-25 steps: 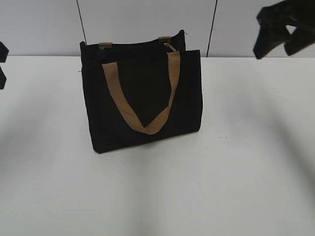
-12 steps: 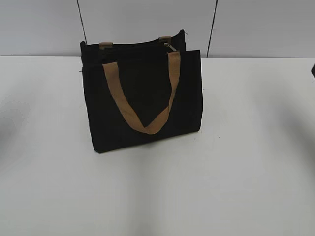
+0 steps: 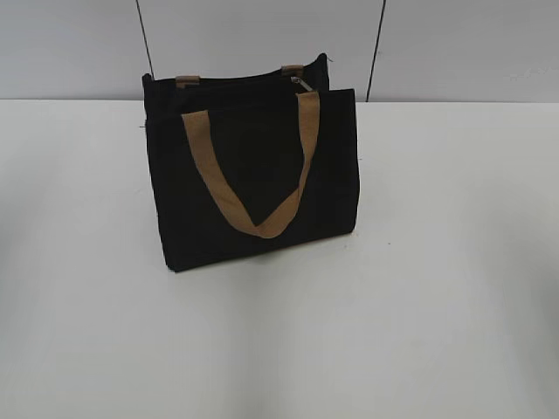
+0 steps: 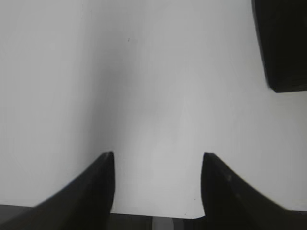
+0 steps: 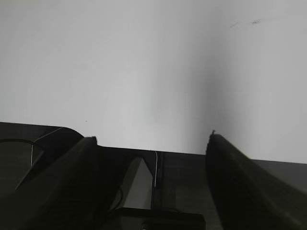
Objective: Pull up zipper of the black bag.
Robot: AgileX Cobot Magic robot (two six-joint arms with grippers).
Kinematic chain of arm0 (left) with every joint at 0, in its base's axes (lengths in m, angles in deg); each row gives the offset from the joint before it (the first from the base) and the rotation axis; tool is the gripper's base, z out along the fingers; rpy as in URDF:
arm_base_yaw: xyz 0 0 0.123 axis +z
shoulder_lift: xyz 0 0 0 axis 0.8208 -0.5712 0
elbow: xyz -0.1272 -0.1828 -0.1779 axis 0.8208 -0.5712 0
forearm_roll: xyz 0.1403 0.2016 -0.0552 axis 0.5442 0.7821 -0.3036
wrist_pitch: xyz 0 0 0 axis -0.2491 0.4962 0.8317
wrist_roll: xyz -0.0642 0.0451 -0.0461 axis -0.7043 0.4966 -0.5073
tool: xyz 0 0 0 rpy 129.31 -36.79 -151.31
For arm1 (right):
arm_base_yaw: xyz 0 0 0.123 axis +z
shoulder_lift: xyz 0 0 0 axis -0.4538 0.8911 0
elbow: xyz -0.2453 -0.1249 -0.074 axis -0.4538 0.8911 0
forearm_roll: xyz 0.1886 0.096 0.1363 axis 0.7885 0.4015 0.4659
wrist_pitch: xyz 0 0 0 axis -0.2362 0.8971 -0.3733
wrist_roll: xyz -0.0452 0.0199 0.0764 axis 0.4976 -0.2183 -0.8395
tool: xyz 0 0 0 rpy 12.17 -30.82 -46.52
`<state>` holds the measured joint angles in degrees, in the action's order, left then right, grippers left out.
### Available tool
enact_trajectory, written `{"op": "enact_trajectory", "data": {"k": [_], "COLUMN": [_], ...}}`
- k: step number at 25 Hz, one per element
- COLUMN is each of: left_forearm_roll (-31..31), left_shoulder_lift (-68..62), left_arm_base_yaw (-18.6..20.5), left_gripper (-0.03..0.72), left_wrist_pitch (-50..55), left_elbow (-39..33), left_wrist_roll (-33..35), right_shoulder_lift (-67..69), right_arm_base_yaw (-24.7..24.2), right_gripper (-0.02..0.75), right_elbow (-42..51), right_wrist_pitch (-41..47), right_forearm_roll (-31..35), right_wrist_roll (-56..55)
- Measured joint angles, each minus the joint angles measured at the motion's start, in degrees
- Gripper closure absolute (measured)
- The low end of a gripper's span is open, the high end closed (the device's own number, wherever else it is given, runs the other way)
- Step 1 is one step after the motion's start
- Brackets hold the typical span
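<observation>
Exterior view: my boxy black fabric bag (image 3: pixel 253 183) stands upright on the white table (image 3: pixel 437 305), silver zipper slider (image 3: pixel 301 83) at its far top edge. Wrist views: left gripper (image 4: pixel 157 160) part open and right gripper (image 5: pixel 152 141) open, holding nothing.

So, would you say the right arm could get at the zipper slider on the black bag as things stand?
Probably yes. The slider sits exposed at the right end of the black bag's top edge, above the front tan strap, with bare table beside it. The right gripper is open and empty, though pulled well back.

The white table (image 3: pixel 437 262) carries the black bag (image 3: pixel 253 201), standing upright, apparently alone.
</observation>
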<state>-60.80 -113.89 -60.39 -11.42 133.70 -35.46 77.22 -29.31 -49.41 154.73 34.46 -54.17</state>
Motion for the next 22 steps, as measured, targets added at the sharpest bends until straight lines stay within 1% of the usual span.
{"op": "enact_trajectory", "data": {"k": [4, 8, 12, 15, 19, 22], "left_forearm_roll": [0.8, 1.0, 1.0, 1.0, 0.5, -0.4], "left_shoulder_lift": [12.2, 25.6, 38.4, 48.6, 60.5, 67.1], "left_arm_base_yaw": [0.0, 0.0, 0.0, 0.0, 0.0, 0.0], "left_gripper": [0.257, 0.257, 0.257, 0.257, 0.257, 0.257], "left_wrist_pitch": [0.1, 0.3, -0.9, -3.6, -4.9, -5.5], "left_elbow": [-7.0, -14.9, -23.2, -27.7, -31.3, -31.9], "left_wrist_roll": [0.0, 0.5, 2.9, 5.2, 7.7, 9.6], "right_shoulder_lift": [-14.3, -25.0, -35.9, -44.3, -52.7, -54.8], "right_arm_base_yaw": [0.0, 0.0, 0.0, 0.0, 0.0, 0.0], "right_gripper": [0.212, 0.212, 0.212, 0.212, 0.212, 0.212], "right_elbow": [5.4, 10.3, 14.5, 16.4, 19.4, 20.7], "right_wrist_pitch": [0.3, 0.3, 0.3, 0.3, -1.3, -2.3], "right_forearm_roll": [0.2, 0.2, 0.4, 0.5, 0.6, 0.5], "right_wrist_roll": [0.0, 1.2, 5.9, 7.7, 8.0, 8.2]}}
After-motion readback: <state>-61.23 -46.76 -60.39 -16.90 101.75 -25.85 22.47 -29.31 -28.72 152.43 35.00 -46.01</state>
